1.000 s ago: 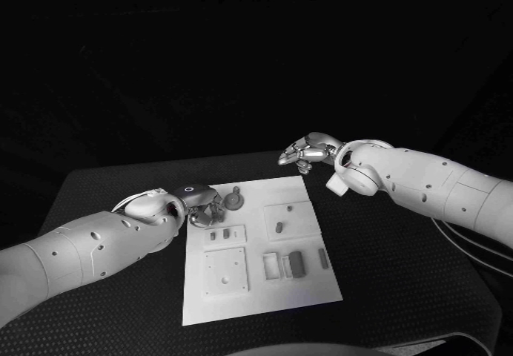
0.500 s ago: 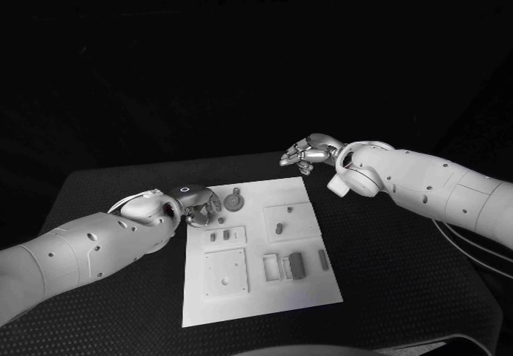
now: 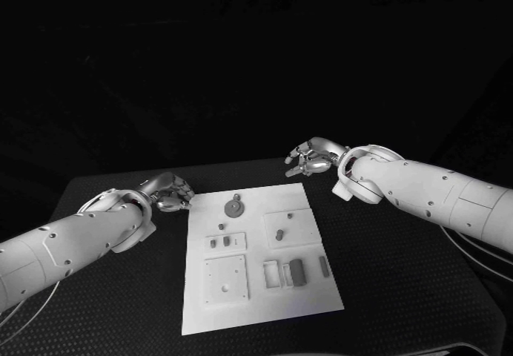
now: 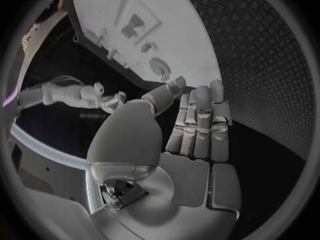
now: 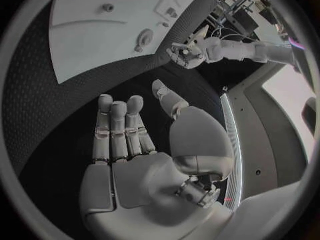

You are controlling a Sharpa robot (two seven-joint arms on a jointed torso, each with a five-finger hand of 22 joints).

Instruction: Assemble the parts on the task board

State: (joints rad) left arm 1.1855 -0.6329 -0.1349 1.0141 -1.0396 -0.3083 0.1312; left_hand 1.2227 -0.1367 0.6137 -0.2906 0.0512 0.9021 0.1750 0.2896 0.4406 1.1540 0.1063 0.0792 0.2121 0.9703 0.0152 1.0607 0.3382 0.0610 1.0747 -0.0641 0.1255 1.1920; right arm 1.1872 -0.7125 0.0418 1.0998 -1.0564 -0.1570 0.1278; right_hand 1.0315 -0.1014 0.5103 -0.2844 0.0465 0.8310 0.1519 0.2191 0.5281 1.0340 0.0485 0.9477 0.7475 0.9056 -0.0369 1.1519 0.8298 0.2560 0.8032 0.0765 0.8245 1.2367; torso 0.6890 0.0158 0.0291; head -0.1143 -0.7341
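Task board (image 3: 256, 297) lies flat on the black tabletop (image 3: 406, 282), nearest; grey parts (image 3: 297, 272) seated in its recesses, a round part (image 3: 234, 208) near its far edge; left hand (image 3: 169, 191) just off the far left corner — fingers extended, holding nothing; right hand (image 3: 310, 159) beyond the far right corner — fingers spread, empty

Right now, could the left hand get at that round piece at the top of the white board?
Probably yes. The left hand is open beside the task board, and nothing lies between it and the round part.
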